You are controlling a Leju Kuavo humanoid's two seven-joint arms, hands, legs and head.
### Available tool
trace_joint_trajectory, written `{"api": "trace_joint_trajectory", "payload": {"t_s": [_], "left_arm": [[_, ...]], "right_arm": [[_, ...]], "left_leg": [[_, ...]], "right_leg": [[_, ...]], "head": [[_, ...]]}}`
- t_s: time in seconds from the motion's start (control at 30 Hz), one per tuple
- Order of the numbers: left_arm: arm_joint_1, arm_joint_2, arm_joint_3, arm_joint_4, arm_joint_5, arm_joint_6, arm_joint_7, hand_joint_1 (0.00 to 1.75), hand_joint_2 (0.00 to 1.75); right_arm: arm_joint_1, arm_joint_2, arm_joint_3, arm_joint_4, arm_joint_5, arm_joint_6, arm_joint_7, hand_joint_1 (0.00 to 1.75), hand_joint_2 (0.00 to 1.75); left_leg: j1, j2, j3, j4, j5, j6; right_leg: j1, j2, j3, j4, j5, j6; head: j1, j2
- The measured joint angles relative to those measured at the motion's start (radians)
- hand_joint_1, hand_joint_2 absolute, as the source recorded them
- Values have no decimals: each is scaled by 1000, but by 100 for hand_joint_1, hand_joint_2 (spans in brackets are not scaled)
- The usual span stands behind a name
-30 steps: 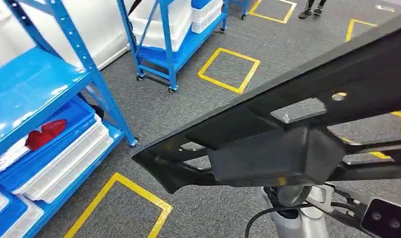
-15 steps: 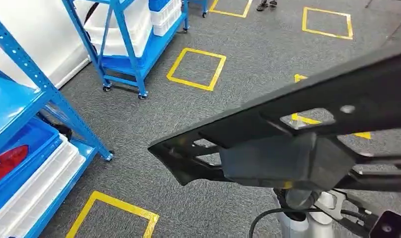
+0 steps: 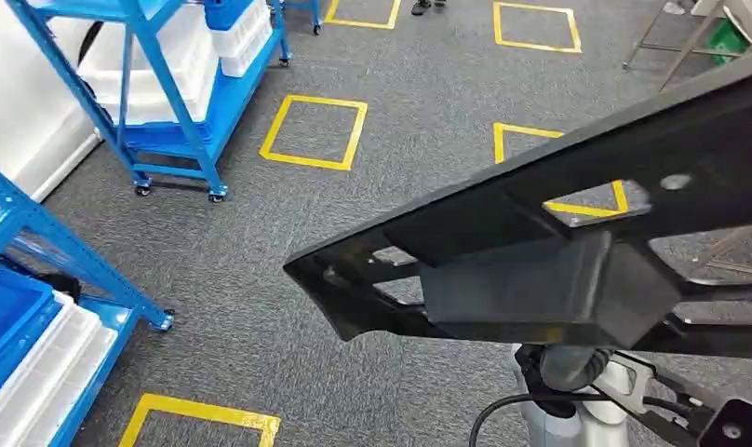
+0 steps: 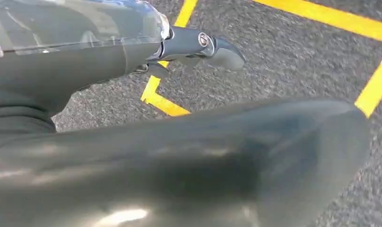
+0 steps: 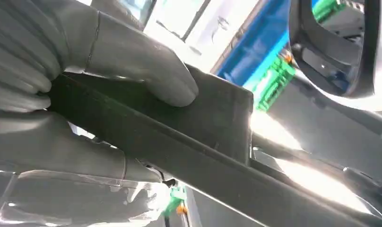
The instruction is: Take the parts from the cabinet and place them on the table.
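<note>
The right hand (image 5: pixel 85 85) grips a long, matte black plastic part (image 3: pixel 558 251) with cut-out holes. I cannot tell the left hand's (image 4: pixel 108 42) state. The camera has turned; the blue metal shelf (image 3: pixel 37 242) sits further left.

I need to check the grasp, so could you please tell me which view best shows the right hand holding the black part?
The right wrist view: the right hand clamps the black part with its thumb on top. The head view shows the part's shape; the left wrist view a blurred dark surface.
</note>
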Motion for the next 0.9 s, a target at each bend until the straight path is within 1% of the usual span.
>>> {"api": "trace_joint_trajectory", "payload": {"t_s": [0.07, 0.1, 0.13, 0.17, 0.2, 0.23, 0.27, 0.3, 0.33, 0.37, 0.4, 0.43, 0.47, 0.5, 0.57, 0.6, 0.63, 0.67, 0.7, 0.73, 0.77, 0.8, 0.83, 0.87, 0.9], "left_arm": [[-4, -8, 0, 0, 5, -4, -1, 0, 0], [-5, -11, 0, 0, 6, -4, -1, 0, 0], [-6, -14, 0, 0, 7, -4, -2, 0, 0], [-4, -16, 0, 0, 8, -3, 0, 0, 0], [0, -17, 1, 0, 9, 0, 1, 0, 0], [4, -17, 2, 0, 9, 2, 2, 0, 0], [7, -17, 4, 0, 10, 3, 4, 0, 0], [7, -19, 5, 0, 10, 3, 3, 0, 0], [6, -20, 5, 0, 10, 2, 3, 0, 0], [5, -21, 5, 0, 11, 0, 2, 0, 0], [5, -21, 5, 0, 11, 0, 0, 0, 0], [6, -22, 5, 0, 11, -1, 0, 0, 0], [6, -23, 5, 1, 10, -4, -2, 0, 0], [5, -24, 5, 1, 9, -6, -2, 0, 0], [-1, -26, 5, 1, 8, -9, -3, 0, 0], [-4, -30, 5, 1, 8, -11, -4, 0, 0], [-7, -33, 5, 1, 8, -16, -6, 0, 0], [-6, -33, 5, 1, 8, -16, -9, 0, 0], [-4, -34, 5, 1, 8, -17, -9, 0, 0], [0, -34, 5, 1, 9, -17, -9, 0, 0], [1, -34, 5, 1, 10, -17, -10, 0, 0], [1, -34, 5, 1, 10, -16, -10, 0, 0], [0, -34, 5, 1, 10, -15, -10, 0, 0], [0, -35, 5, 1, 11, -14, -9, 0, 0], [-1, -37, 6, 1, 12, -12, -8, 0, 0]], "right_arm": [[1, -3, 1, -2, 6, -22, 0, 175, 175], [3, -3, 1, -5, 6, -27, 0, 175, 175], [-1, -3, 1, -8, 7, -32, 0, 175, 175], [-6, -2, 6, -8, 11, -35, 0, 175, 175], [-6, -2, 10, -8, 17, -37, 0, 175, 175], [-6, -2, 16, -8, 23, -39, 0, 175, 175], [-6, -2, 22, -8, 25, -41, 0, 175, 175], [-6, -2, 29, -7, 30, -45, 1, 175, 175], [-7, -3, 34, -7, 32, -52, 1, 175, 175], [-9, -3, 38, -7, 35, -57, 1, 175, 175], [-11, -3, 43, -7, 39, -59, 1, 175, 175], [-14, -4, 48, -7, 38, -60, 1, 175, 175], [-19, -6, 55, -5, 33, -61, 1, 175, 175], [-21, -8, 60, -3, 30, -61, 1, 175, 175], [-21, -15, 62, 2, 23, -63, 1, 175, 175], [-23, -18, 63, 3, 19, -63, 1, 175, 175], [-26, -24, 63, 5, 11, -63, 0, 175, 175], [-34, -27, 64, 9, 7, -62, 1, 175, 175], [-39, -29, 66, 15, 4, -63, 1, 175, 175], [-39, -33, 69, 19, 3, -63, 0, 175, 175], [-38, -37, 70, 24, 3, -62, 1, 175, 175], [-38, -42, 71, 27, 4, -63, 1, 175, 175], [-38, -44, 74, 31, 7, -63, 1, 175, 175], [-39, -46, 77, 33, 10, -65, 1, 175, 175], [-40, -48, 80, 35, 10, -68, 1, 175, 175]], "left_leg": [[-2, 20, 11, -8, -2, -9], [4, 0, 10, -3, -12, -16], [5, -53, 3, 23, -29, -19], [7, -82, -25, 85, -65, -19], [7, -97, -73, 181, -108, -21], [7, -98, -114, 259, -137, -24], [7, -98, -145, 311, -146, -26], [8, -98, -154, 314, -128, -28], [11, -99, -139, 267, -86, -29], [14, -102, -108, 190, -36, -30], [19, -119, -70, 101, 12, -32], [27, -167, -45, 34, 30, -34], [26, -184, -35, 12, 16, -30], [22, -173, -39, 21, 16, -23], [16, -157, -37, 22, 19, -8], [24, -143, -35, 11, 25, 3], [20, -133, -32, 8, 27, 8], [16, -121, -31, 7, 26, 17], [13, -107, -31, 7, 25, 18], [8, -92, -31, 8, 24, 20], [6, -77, -32, 8, 22, 22], [4, -65, -31, 9, 21, 23], [3, -54, -30, 9, 19, 23], [1, -43, -27, 9, 17, 22], [0, -34, -23, 9, 14, 20]], "right_leg": [[2, 22, 1, -7, 1, -8], [-15, 32, 13, -20, 8, -15], [-13, 39, 16, -26, 10, -18], [-12, 46, 17, -26, 10, -24], [-12, 61, 17, -26, 10, -26], [-12, 74, 17, -26, 9, -27], [-12, 88, 17, -25, 9, -27], [-13, 102, 18, -24, 9, -27], [-14, 116, 20, -23, 7, -24], [-16, 130, 22, -19, 5, -21], [-17, 142, 23, -14, 1, -15], [-18, 153, 19, -6, -4, -8], [-14, 165, 10, 9, -8, -2], [-18, 175, 4, 6, -4, 6], [-23, 195, 1, 0, 2, 21], [-24, 199, -1, 3, -1, 25], [-20, 141, -9, 25, -16, 26], [-18, 97, -35, 79, -49, 30], [-20, 73, -77, 160, -88, 33], [-22, 64, -120, 246, -122, 35], [-23, 61, -149, 302, -137, 36], [-23, 59, -156, 313, -129, 35], [-23, 57, -138, 277, -101, 33], [-22, 54, -100, 207, -62, 29], [-18, 36, -47, 110, -20, 21]], "head": [[0, 0], [0, 0], [0, 0], [0, 0], [0, 0], [0, 0], [0, 0], [0, 0], [0, 0], [0, 0], [0, 0], [0, 0], [0, 0], [0, 0], [0, 0], [0, 0], [0, 0], [0, 0], [0, 0], [0, 0], [0, 0], [0, 0], [0, 0], [0, 0], [0, 0]]}}
